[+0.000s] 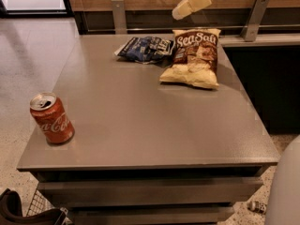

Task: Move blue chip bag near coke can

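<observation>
The blue chip bag [146,48] lies crumpled at the far side of the grey table [140,125], its right end against the Sea Salt bag. The coke can [51,118] stands upright near the table's front left corner, far from the bag. My gripper [180,12] hangs in the air above the table's far edge, up and to the right of the blue chip bag, holding nothing. Its cream-coloured fingers point down-left.
A larger tan-and-brown Sea Salt chip bag [193,57] lies right of the blue bag. A low rail with metal posts [118,14] runs behind the table. A dark counter [272,78] is at the right. A small object [257,206] lies on the floor at front right.
</observation>
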`<state>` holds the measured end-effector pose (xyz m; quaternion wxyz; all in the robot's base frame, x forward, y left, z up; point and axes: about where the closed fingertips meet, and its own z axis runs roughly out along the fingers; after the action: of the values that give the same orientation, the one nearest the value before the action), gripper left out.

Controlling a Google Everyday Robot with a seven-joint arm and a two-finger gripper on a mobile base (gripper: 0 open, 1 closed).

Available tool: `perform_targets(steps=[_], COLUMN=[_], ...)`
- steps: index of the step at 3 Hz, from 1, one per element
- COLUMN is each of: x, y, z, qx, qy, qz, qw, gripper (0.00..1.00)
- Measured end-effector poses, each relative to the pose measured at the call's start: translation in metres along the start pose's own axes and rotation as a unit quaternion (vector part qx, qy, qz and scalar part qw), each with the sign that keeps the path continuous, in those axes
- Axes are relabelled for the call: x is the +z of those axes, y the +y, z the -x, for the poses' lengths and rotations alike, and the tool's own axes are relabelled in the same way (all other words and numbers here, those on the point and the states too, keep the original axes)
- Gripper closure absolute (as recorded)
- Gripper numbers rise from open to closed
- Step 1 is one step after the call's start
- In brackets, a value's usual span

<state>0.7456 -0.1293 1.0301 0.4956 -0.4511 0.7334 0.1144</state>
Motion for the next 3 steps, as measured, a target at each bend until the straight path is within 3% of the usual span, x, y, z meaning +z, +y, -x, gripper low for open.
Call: perform_targets(steps=[1, 2, 3], x=[0.0, 0.038, 0.107], y=[0.0, 0.014, 0.047], z=[0.0, -0.008, -0.025], qx=[0.0, -0.017, -0.042], qy=[0.0, 0.042, 0.095], qz=[0.0, 0.011, 0.046], qw=[1.0, 0.9989, 0.9935], gripper=[0.0, 0.0, 0.0])
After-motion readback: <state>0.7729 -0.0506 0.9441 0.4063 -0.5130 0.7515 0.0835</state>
